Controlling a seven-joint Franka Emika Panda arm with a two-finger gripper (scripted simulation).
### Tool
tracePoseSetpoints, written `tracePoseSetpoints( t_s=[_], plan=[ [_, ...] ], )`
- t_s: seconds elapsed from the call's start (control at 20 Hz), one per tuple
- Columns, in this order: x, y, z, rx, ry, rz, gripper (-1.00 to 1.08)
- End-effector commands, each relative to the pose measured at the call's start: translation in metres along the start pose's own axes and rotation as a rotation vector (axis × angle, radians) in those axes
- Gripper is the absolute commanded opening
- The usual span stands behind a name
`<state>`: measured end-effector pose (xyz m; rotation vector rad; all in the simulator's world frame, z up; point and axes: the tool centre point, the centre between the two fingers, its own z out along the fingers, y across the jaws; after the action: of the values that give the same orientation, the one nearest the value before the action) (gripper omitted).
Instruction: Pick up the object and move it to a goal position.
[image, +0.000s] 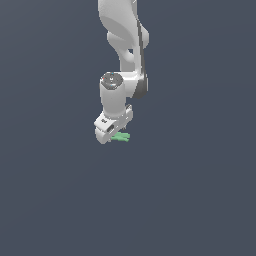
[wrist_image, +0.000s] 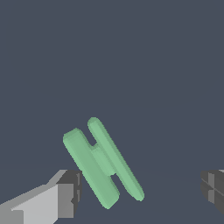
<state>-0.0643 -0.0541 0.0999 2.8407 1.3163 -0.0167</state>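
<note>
The object (wrist_image: 103, 162) is a small flat light-green piece made of two long bars joined by a short bridge. It lies on the dark grey floor. In the exterior view it (image: 121, 137) peeks out just under the white gripper (image: 111, 136), on the exterior view's right of it. In the wrist view my gripper (wrist_image: 140, 192) is open, with one dark fingertip (wrist_image: 70, 192) close beside the piece and the other fingertip (wrist_image: 214, 188) far from it. The piece lies between the two fingers, nearer to the first one. Nothing is held.
The white arm (image: 125, 45) comes down from the top of the exterior view. The dark grey floor (image: 190, 190) spreads all around with no other objects in view.
</note>
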Motion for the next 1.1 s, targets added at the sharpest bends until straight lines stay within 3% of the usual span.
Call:
tracePoseSetpoints(
  t_s=[0.0,0.6,1.05],
  plan=[
    [-0.003,-0.004,0.005,0.000,0.001,-0.071,1.00],
    [-0.016,-0.021,0.025,0.001,0.009,-0.387,1.00],
    [-0.021,-0.030,0.033,0.001,0.014,-0.520,1.00]
  ],
)
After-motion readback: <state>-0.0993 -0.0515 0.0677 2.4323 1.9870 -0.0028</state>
